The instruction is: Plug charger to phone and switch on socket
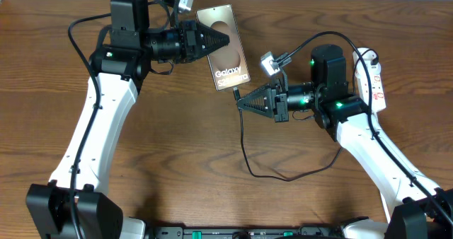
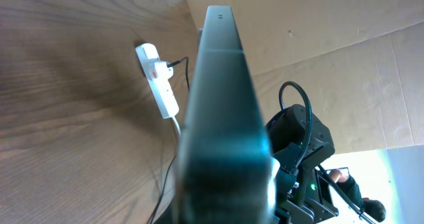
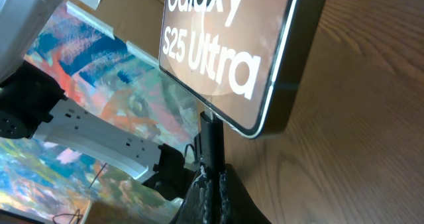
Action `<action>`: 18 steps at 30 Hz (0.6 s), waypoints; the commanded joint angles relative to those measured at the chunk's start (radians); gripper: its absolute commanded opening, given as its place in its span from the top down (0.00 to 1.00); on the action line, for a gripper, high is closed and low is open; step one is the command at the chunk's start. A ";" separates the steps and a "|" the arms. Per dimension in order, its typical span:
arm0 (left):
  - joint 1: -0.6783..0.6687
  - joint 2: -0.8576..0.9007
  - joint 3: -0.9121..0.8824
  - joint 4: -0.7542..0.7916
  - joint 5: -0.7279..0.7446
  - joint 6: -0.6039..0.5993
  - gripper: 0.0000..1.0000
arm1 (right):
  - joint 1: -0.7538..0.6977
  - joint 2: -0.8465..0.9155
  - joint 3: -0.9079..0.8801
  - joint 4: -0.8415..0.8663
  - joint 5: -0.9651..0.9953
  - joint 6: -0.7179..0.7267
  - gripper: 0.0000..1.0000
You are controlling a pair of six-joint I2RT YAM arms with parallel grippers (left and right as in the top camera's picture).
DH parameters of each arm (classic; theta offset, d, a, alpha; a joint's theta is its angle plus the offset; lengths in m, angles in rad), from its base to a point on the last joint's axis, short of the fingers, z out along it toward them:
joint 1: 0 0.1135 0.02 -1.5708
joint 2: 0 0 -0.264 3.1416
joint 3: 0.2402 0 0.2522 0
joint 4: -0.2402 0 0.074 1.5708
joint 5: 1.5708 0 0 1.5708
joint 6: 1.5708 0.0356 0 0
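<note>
bronze-grey phone (image 1: pixel 230 66) sits clamped in the left gripper (image 1: pixel 221 39) so the right gripper (image 1: pixel 239 100), pinching the charger (image 3: pixel 211 139), can seat it.

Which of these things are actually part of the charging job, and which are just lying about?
Part of the job: phone, in the left gripper; charger, plug tip in the right gripper; socket.

Just there: wooden table; cardboard wall.
</note>
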 commanded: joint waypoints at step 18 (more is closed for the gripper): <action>-0.002 -0.013 0.016 0.008 0.025 0.037 0.93 | 0.034 0.007 0.002 0.055 -0.010 0.053 0.99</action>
